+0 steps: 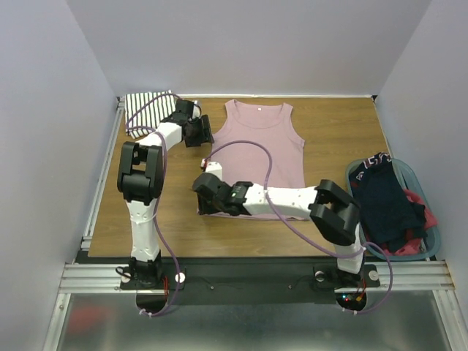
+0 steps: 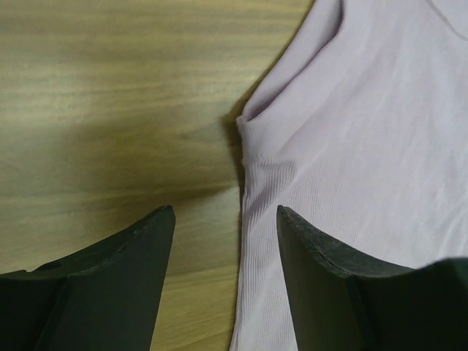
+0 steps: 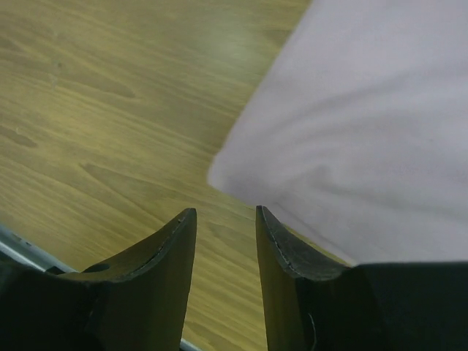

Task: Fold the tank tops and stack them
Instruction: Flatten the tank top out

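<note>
At the far left corner of the table [image 1: 336, 139], the striped tank top [image 1: 148, 107] is seen folded flat. The left gripper [image 2: 225, 216] is found partly open, set astride the side edge of the pink tank top [image 2: 351, 146], which is laid flat mid-table; nothing is gripped. The right gripper [image 3: 225, 213] is parted narrowly just short of the top's near left corner; nothing is held. At the right, a navy garment [image 1: 384, 197] is piled in a basket [image 1: 436, 235].

Wooden table [image 1: 329, 139]: pink tank top [image 1: 259, 146] spread flat at centre, neckline toward far edge. Striped tank top [image 1: 146, 108] in far left corner. Blue basket [image 1: 414, 174] at right edge.
</note>
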Motion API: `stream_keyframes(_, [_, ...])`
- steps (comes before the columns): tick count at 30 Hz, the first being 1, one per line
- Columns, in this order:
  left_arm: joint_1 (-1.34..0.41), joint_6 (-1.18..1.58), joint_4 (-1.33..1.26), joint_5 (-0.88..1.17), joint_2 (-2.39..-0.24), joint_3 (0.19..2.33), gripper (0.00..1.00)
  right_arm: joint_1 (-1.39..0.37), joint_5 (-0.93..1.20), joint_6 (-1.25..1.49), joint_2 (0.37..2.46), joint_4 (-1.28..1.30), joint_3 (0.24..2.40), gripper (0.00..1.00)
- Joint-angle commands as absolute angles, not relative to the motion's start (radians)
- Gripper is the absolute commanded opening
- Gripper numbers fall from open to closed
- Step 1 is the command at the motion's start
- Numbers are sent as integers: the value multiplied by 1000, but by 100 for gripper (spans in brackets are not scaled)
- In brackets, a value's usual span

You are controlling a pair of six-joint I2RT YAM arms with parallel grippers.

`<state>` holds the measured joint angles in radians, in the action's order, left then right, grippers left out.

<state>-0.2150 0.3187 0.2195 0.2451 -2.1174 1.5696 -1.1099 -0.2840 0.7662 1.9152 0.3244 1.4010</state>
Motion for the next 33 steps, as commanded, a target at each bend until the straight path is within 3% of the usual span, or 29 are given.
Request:
stream_keyframes(1, [-219,264,215,255,-2141,1634,69,-1170,-411,732,1992,284,1505,44])
stream_keyframes(5, [-219,267,227,213,-2161,1637,61,-1212,-469,707,2054,285,1552,40])
stream_keyframes(24, [-219,267,244,198,-2174,1641,57,-1285,-649,606,2123,314,1680,38])
stream_keyframes(33, [-218,268,242,202,-2167,1641,47,-1285,-739,592,2220,342,1721,37])
